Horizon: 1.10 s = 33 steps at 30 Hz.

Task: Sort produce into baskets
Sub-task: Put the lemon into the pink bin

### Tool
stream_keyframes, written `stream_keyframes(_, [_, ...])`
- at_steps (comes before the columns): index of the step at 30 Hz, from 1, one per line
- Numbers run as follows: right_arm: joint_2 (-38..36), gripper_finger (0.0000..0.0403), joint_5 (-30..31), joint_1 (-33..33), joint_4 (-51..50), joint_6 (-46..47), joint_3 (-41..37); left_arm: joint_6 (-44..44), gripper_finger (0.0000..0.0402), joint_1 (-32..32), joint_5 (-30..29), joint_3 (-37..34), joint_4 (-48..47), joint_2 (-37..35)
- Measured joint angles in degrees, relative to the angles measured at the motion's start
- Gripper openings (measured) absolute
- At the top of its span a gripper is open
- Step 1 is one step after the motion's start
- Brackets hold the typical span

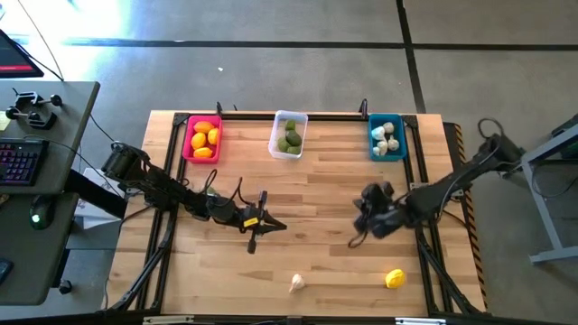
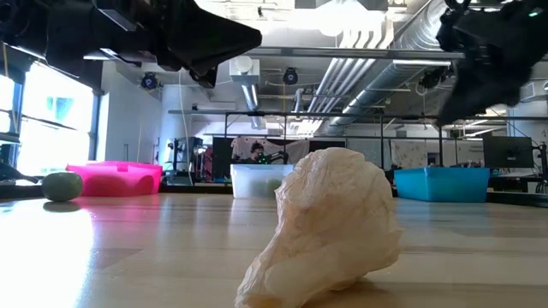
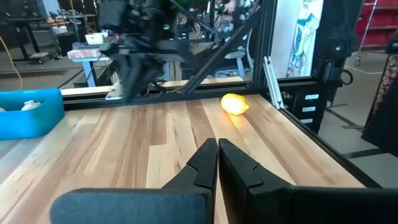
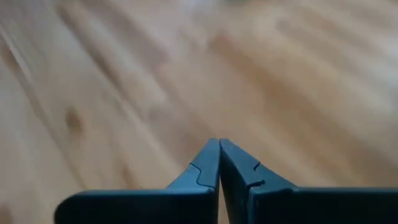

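Observation:
Three baskets stand along the table's far edge. The pink-red one (image 1: 200, 138) holds orange and yellow fruits, the clear one (image 1: 288, 135) holds green ones, and the teal one (image 1: 386, 137) holds whitish bulbs. A garlic-like bulb (image 1: 296, 283) lies loose near the front edge and fills the low view (image 2: 325, 227). A yellow fruit (image 1: 394, 278) lies to its right and also shows in the left wrist view (image 3: 235, 104). A green fruit (image 2: 62, 186) rests on the table at the left. My left gripper (image 1: 280, 226) is shut and empty above mid-table. My right gripper (image 1: 355, 241) is shut and empty over bare wood (image 4: 219, 143).
A black metal frame (image 1: 271, 116) borders the table. My right arm (image 3: 137, 50) stands across from the left gripper. A desk with a keyboard (image 1: 18, 162) is off the table's left. Bare wood lies between the two grippers and the baskets.

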Motion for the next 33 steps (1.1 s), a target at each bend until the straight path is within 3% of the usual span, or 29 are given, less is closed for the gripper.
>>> stream_keyframes(5, [10.94,0.0,-9.77,5.34,-14.03,11.29,9.77,0.24,0.0,0.0,0.0,0.0,-0.56,0.0])
stream_keyframes(10, [19.86,0.0,-20.52,10.32,-24.28,14.96,21.27,1.21,0.0,0.01,0.01,0.0,-0.57,0.0])
stream_keyframes(17, [26.55,0.0,-27.15,17.42,-26.38,15.34,33.6,1.45,0.0,0.04,0.0,0.0,-1.39,0.0])
stream_keyframes(22, [29.18,0.0009,-31.6,20.79,-26.94,22.88,37.81,2.73,0.0,0.05,0.0,0.0,-1.44,0.0])
stream_keyframes(27, [33.53,0.0062,-41.28,22.85,-26.92,23.08,39.3,3.06,0.0,0.11,0.0,0.0,-1.48,0.0])
stream_keyframes(33, [38.45,0.0178,-49.6,23.38,-26.94,16.71,39.55,3.13,0.0,0.11,-0.01,0.0,-1.79,0.0])
